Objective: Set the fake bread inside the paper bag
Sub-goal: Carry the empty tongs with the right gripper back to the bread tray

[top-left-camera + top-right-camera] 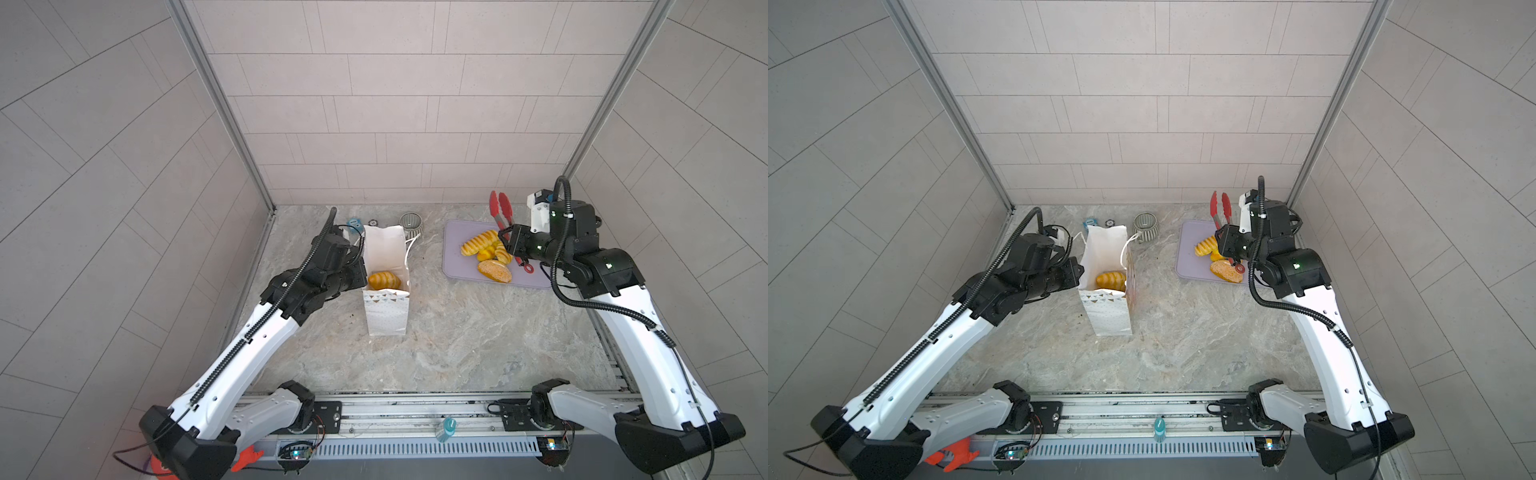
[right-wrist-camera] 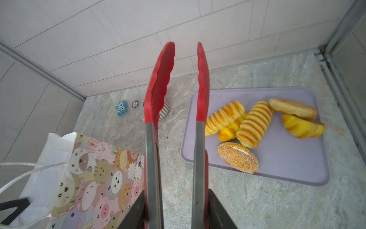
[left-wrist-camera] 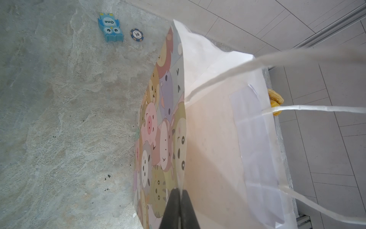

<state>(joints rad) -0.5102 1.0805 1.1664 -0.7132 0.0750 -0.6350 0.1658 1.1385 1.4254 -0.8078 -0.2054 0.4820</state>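
Note:
The paper bag (image 1: 384, 253) (image 1: 1100, 249) stands open on the marble table, white inside, with cartoon animals on its side (image 2: 89, 178). One golden bread (image 1: 384, 280) (image 1: 1111, 280) lies at its bottom. My left gripper (image 3: 180, 191) is shut on the bag's left rim (image 3: 208, 138). My right gripper (image 2: 176, 200) is shut on the metal arms of the red-tipped tongs (image 2: 160, 85) (image 1: 500, 208). The tong tips stand apart with nothing between them. Two braided loaves (image 2: 223, 117) (image 2: 254, 124), a sesame bun (image 2: 237, 157) (image 1: 494, 271) and a croissant (image 2: 303, 126) lie on the lilac tray (image 2: 287, 158) (image 1: 457, 232).
A blue owl block (image 3: 110, 27) and a poker chip (image 3: 137, 35) lie behind the bag near the back wall. A striped grey cup (image 1: 410, 222) (image 1: 1144, 226) stands between bag and tray. Tiled walls close in the back and both sides.

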